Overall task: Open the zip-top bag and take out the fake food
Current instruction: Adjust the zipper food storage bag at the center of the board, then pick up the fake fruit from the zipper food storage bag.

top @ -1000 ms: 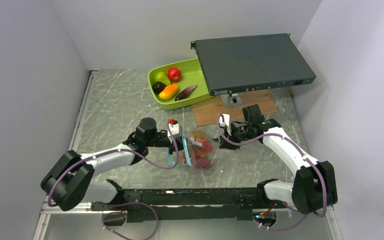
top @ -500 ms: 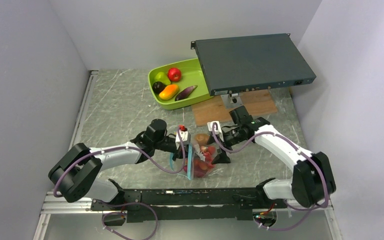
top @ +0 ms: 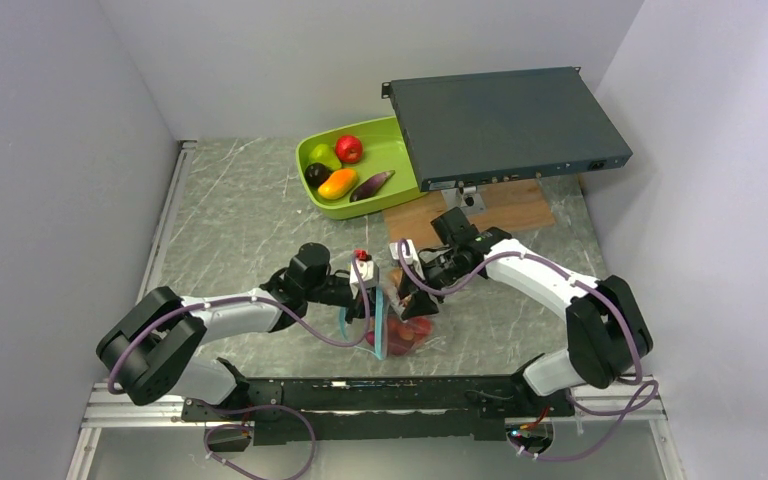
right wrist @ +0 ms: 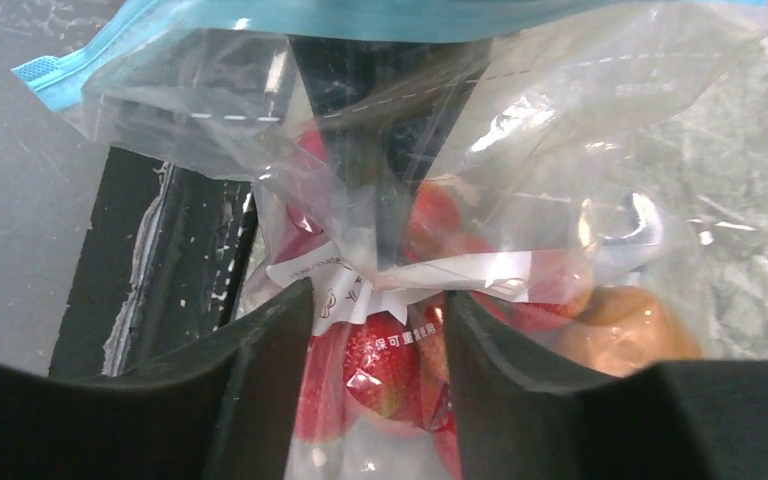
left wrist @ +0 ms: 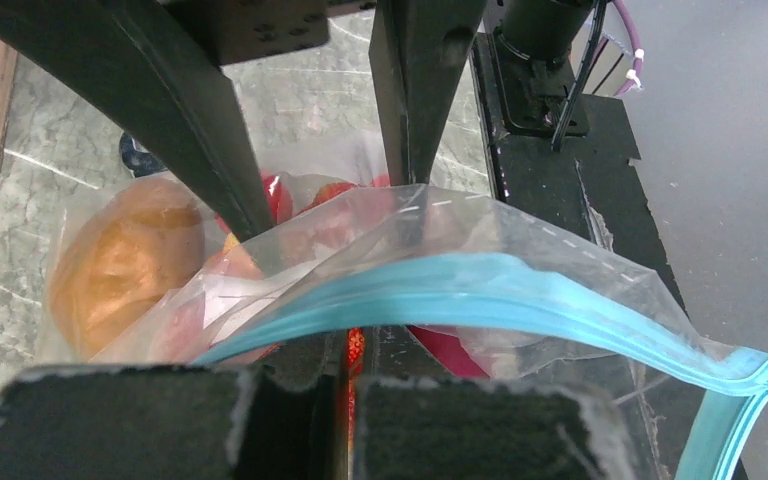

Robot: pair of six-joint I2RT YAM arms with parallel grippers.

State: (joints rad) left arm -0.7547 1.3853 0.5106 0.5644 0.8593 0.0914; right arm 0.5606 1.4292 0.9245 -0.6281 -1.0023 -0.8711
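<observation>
The left tool (left wrist: 345,400) was pressed together on the lip of the bag (left wrist: 560,260), just under its blue strip. The right tool (right wrist: 380,330) was spread, one tip on each side of some red food (right wrist: 385,365). The bag sat on the desk (top: 240,220), well apart from the tray (top: 305,165), on the robot's side of it. The bag looked thin, floppy, slippery and light. The stiffer strip seemed the best place to hold.

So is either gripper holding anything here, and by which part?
The left gripper pinches the zip-top bag by its mouth edge, just under the blue zip strip. The right gripper is open at the bag, clamping nothing.
</observation>
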